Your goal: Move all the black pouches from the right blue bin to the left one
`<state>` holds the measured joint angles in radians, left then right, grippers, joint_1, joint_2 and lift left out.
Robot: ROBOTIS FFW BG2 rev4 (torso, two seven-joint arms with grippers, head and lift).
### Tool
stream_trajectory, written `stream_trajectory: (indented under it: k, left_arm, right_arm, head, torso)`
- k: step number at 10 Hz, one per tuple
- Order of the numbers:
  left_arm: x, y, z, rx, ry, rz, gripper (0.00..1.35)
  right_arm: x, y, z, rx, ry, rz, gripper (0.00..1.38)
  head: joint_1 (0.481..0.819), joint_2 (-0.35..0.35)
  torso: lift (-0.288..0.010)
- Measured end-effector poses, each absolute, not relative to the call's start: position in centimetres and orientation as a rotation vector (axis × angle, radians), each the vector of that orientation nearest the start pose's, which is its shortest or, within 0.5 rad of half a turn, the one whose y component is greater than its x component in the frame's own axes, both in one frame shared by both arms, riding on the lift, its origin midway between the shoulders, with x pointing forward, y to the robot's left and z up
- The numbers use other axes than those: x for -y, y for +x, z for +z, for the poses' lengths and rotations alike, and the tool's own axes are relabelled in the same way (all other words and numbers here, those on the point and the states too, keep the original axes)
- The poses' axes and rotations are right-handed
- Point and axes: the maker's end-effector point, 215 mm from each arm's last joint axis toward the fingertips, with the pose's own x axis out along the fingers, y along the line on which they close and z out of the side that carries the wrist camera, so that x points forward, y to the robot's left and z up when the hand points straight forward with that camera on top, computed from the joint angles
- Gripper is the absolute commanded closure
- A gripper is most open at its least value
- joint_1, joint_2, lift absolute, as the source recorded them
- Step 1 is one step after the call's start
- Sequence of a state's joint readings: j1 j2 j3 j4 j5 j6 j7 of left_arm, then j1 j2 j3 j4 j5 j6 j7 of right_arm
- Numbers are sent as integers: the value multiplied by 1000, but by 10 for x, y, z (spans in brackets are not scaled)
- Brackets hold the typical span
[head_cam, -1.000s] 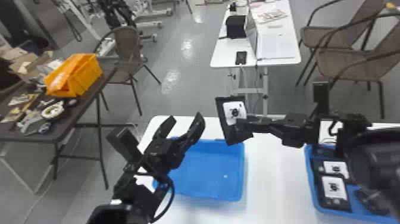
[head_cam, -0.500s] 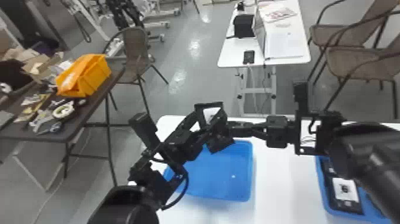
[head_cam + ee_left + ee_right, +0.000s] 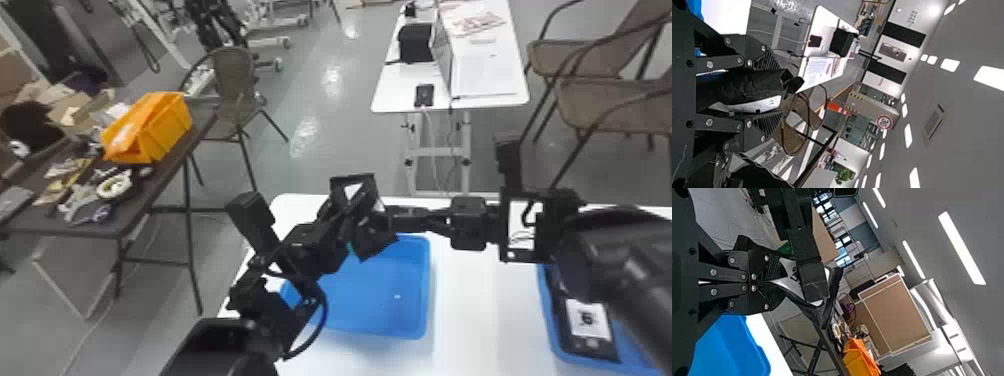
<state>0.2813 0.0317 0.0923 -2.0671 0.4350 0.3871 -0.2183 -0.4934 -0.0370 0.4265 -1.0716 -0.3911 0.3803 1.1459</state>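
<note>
White table below — black pouch between parted fingers of the left tool — clenched in the right tool.

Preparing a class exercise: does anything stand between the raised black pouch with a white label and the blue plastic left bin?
The black left gripper, placed around the pouch, is in the way; nothing else visible stands between pouch and left bin.

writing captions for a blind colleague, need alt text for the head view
The right end effector holds up a black pouch where it meets the left end effector, above the left blue bin. Another pouch, with a white label, lies in the right blue bin. Beyond stands a dark table.
</note>
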Motion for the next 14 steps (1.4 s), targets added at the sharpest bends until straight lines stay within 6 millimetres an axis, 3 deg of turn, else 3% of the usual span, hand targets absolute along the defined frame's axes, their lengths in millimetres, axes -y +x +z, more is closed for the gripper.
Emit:
stream_trajectory:
  k: [2, 3, 4, 5, 7, 9, 11, 13, 14]
  left_arm:
    - [-204, 503, -303, -70, -363, -225, 1220]
    - [-209, 502, -302, -63, -350, -201, 1220]
    - [-217, 500, -305, -61, -328, -172, 1220]
    - [-235, 498, -309, -56, -263, -121, 1220]
    - [-278, 481, -353, -116, -112, 2, 1220]
    - [-298, 465, -402, -226, 47, 52, 1220]
    - [-288, 469, -427, -267, 102, 33, 1220]
    - [-259, 492, -439, -250, 115, -36, 1210]
    - [-247, 501, -446, -248, 115, -70, 779]
  right_arm:
    - [-102, 497, -345, -372, 357, 1488, 1259]
    - [-100, 500, -347, -368, 369, 1475, 739]
    - [-95, 507, -347, -351, 386, 1450, 114]
    - [-82, 516, -352, -341, 391, 1403, -2]
    - [-27, 535, -379, -349, 326, 1244, 269]
    - [43, 548, -410, -370, 257, 1030, 369]
    - [97, 550, -430, -378, 224, 857, 378]
    - [114, 545, -439, -395, 226, 829, 374]
    - [114, 545, -442, -403, 221, 830, 374]
  head:
    - [695, 326]
    - [695, 329]
    - [695, 330]
    - [695, 331]
    - [695, 325]
    - [695, 275]
    - [695, 217]
    - [695, 156]
    - [695, 145]
  torso:
    - [10]
    - [10]
    - [10]
    - [10]
    - [10]
    - [10]
    - [10]
    - [10]
    - [10]
